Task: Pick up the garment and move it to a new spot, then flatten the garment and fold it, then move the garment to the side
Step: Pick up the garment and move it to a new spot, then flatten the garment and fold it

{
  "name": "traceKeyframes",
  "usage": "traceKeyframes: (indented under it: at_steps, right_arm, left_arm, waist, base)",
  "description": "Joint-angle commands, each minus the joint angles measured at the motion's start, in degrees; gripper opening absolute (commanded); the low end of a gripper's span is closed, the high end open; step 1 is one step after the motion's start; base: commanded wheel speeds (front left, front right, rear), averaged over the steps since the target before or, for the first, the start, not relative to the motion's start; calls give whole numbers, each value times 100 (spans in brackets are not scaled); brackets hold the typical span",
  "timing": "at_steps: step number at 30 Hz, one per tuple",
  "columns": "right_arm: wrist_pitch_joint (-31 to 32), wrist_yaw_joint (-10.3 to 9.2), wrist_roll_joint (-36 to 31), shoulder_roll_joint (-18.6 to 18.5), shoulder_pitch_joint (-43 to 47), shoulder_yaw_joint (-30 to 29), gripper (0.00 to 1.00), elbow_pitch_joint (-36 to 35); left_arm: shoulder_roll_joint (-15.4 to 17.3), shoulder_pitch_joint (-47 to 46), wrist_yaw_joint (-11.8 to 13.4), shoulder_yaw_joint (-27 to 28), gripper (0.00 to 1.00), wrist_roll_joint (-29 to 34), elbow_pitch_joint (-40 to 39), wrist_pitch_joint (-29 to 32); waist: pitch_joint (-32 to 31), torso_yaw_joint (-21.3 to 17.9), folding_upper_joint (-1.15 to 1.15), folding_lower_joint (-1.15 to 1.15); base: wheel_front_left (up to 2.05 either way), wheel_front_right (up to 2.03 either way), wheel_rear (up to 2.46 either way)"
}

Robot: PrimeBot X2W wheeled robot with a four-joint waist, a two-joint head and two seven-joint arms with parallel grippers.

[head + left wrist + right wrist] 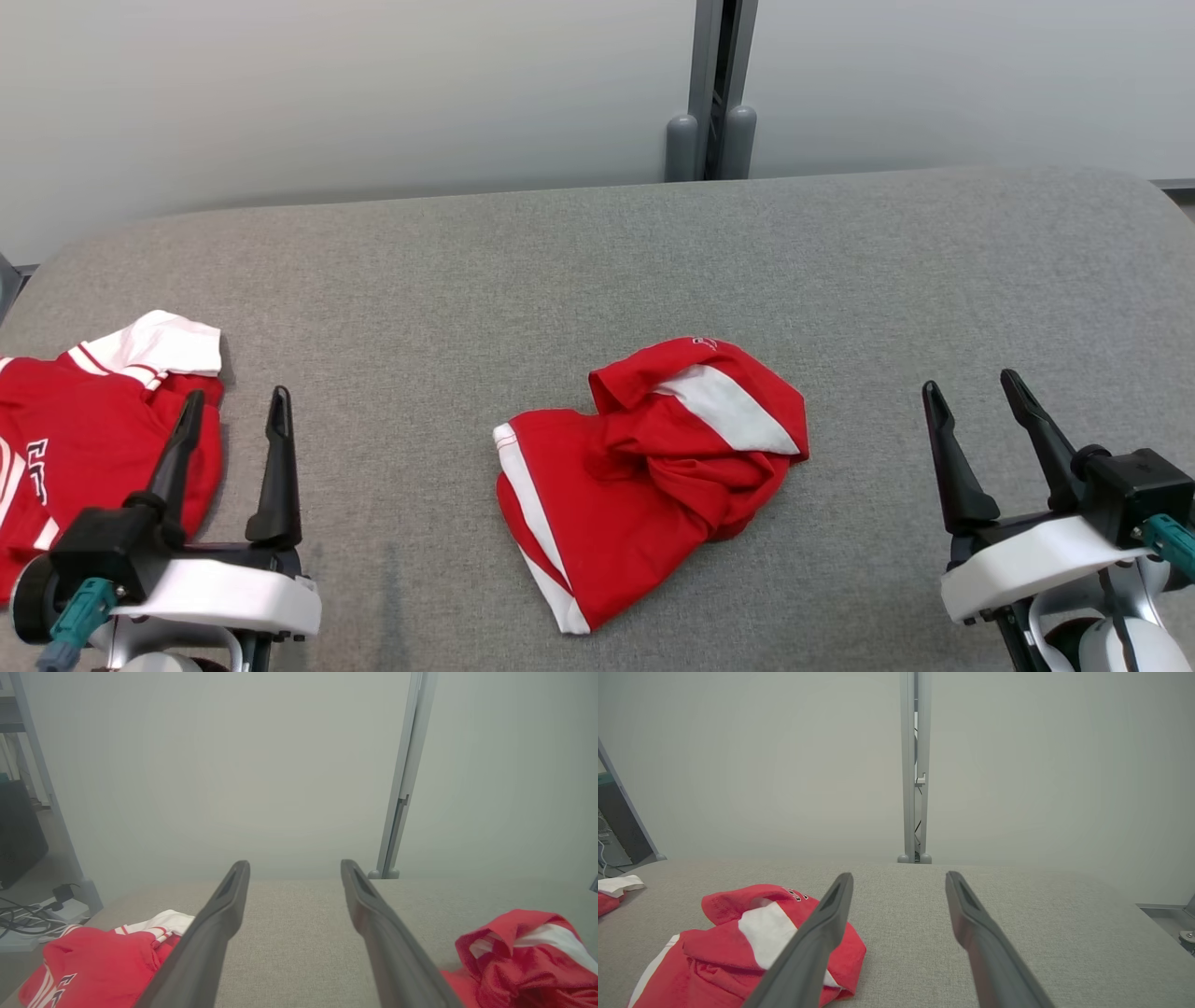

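The tabletop (597, 261) is covered in a grey woven fabric with a fine, even weave, and its far corners are rounded. The garment (644, 476) is found near the middle of the tabletop, between the two tools and well apart from both. It is a soft red knit, crumpled into an uneven heap with deep folds. A white panel is exposed on its upper part, white stripes run along its near left edge, and small lettering is seen at its far edge.

A second garment (93, 439) of the same red cloth lies at the left edge of the tabletop. A white cuff or collar with red lines and white lettering are noted on it.

The left tool (235, 397) is seen with its two long, dark, matt fingers spread wide and nothing between them. Its outer finger overlaps the second garment in the head view; it is well above the cloth, not touching it. The right tool (971, 383) is likewise spread and empty, over bare fabric.

Smooth pale wall panels (373, 93) stand behind, joined at a grey metal post (714, 93).
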Motion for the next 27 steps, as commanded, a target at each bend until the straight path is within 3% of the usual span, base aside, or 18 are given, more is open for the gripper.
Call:
traceKeyframes:
  at_steps: [1, 10, 27]
  right_arm:
    - [28, 1, 4, -24, 39, -20, 100, -27]
    - [101, 1, 51, -23, 343, -129, 100, -136]
    - [170, 1, 70, -24, 526, -190, 100, -226]
  left_arm:
    - [37, 30, 29, -19, 100, 59, -42, 13]
    - [181, 272, 78, -156, 100, 138, -352, 199]
    - [357, 328, -202, -31, 100, -78, -121, 43]
  waist:
    - [-18, 12, 0, 0]
    - [-194, 9, 0, 0]
    - [-363, 45, 0, 0]
  base:
    - [0, 0, 0]
    - [0, 0, 0]
    - [0, 0, 0]
